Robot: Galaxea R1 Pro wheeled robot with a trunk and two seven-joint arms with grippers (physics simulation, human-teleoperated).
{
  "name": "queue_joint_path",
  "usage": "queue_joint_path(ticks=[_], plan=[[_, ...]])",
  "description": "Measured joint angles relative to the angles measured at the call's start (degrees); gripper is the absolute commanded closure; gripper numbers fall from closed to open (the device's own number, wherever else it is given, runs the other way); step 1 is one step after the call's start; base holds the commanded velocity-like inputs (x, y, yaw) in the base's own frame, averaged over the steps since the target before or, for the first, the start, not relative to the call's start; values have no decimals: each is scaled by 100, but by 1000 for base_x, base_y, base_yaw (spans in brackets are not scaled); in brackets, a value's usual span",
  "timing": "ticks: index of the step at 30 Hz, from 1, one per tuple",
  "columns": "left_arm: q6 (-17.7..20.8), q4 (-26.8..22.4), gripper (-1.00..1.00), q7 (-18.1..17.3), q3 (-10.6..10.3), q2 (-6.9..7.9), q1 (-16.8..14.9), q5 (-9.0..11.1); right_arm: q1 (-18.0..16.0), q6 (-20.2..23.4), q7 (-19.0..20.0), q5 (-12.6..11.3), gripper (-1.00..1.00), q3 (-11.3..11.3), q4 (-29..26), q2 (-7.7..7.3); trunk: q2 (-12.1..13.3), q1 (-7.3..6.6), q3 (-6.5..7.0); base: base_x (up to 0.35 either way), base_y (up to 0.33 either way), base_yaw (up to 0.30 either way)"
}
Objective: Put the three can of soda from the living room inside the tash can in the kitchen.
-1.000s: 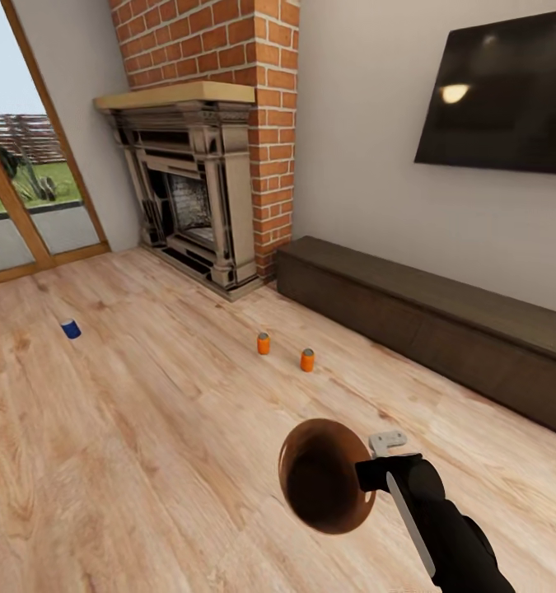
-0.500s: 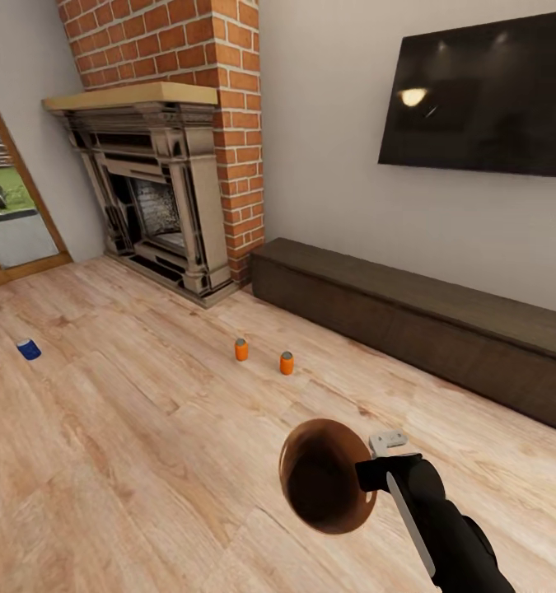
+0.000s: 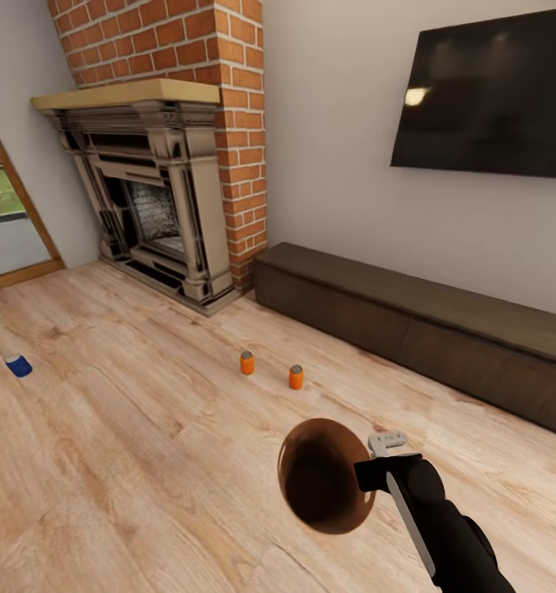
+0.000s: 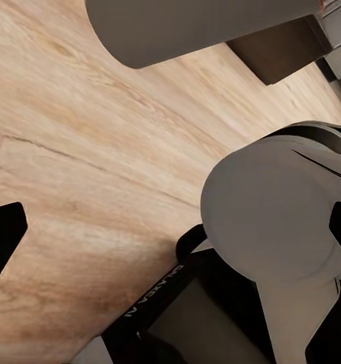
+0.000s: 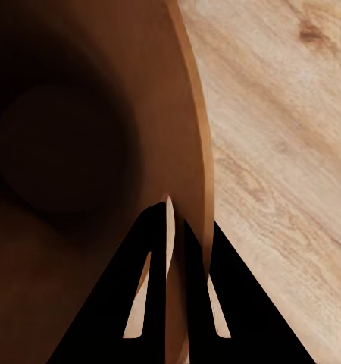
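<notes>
Two orange soda cans (image 3: pixel 247 362) (image 3: pixel 296 377) stand upright on the wood floor in front of the long dark cabinet. A blue soda can (image 3: pixel 18 365) lies far off at the left. My right gripper (image 3: pixel 368 475) is shut on the rim of the brown trash can (image 3: pixel 323 486), held above the floor with its dark mouth facing the camera. In the right wrist view the fingers (image 5: pixel 151 288) pinch the trash can wall (image 5: pixel 195 152), one inside and one outside. The left gripper is open and empty in the left wrist view.
A brick chimney with fireplace (image 3: pixel 158 198) stands at the back left, a black television (image 3: pixel 492 95) hangs on the wall, and the low dark cabinet (image 3: pixel 426 329) runs along it. A glass door (image 3: pixel 6 222) is at the far left. The robot's own body (image 4: pixel 276 220) shows over the floor.
The whole view has shifted: the camera turned right and moved closer to the cans. The trash can stays in my right gripper, unchanged relative to the arm.
</notes>
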Motion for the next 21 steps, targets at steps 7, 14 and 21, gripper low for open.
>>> queue_joint_path(ticks=[7,14,21], plan=[[0,6,-100,0,2,-4,0,0,-4,1,-1,21,100,1,8,0,0,0,0,281,191,-243],[0,7,-100,0,2,-3,0,0,0,1,-3,35,100,-1,16,0,0,0,0,267,118,-262],[0,6,-100,0,1,-3,0,0,1,1,-3,43,100,-1,18,0,0,0,0,242,21,-264]])
